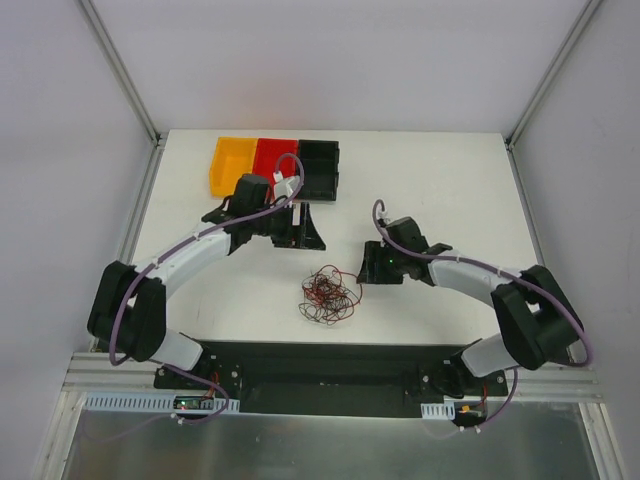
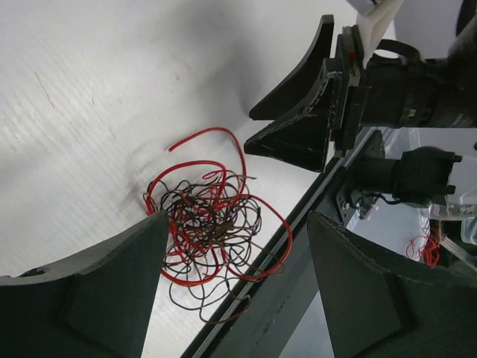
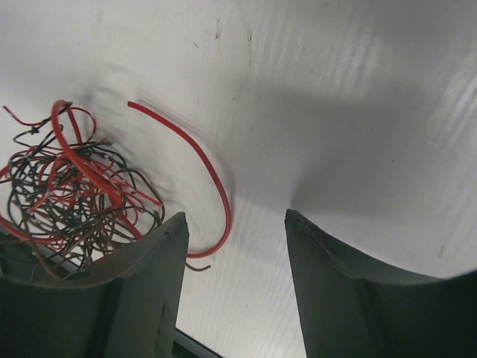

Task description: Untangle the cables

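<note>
The cables [image 1: 331, 294] lie in one loose tangle of thin red, brown and black wires on the white table, near its front edge. In the left wrist view the cables [image 2: 212, 224] show past my left gripper [image 2: 238, 216], which is open and holds nothing. That left gripper [image 1: 305, 230] hovers behind and to the left of the tangle. My right gripper [image 1: 372, 268] stands just right of the tangle, open and with nothing in it. In the right wrist view the cables [image 3: 67, 186] sit left of my right gripper [image 3: 235, 216], and one red loop curls toward its left finger [image 3: 149, 253].
Yellow [image 1: 232, 165], red [image 1: 274, 160] and black [image 1: 320, 168] bins stand in a row at the table's back left. The black base plate [image 1: 330, 365] runs along the near edge, just in front of the tangle.
</note>
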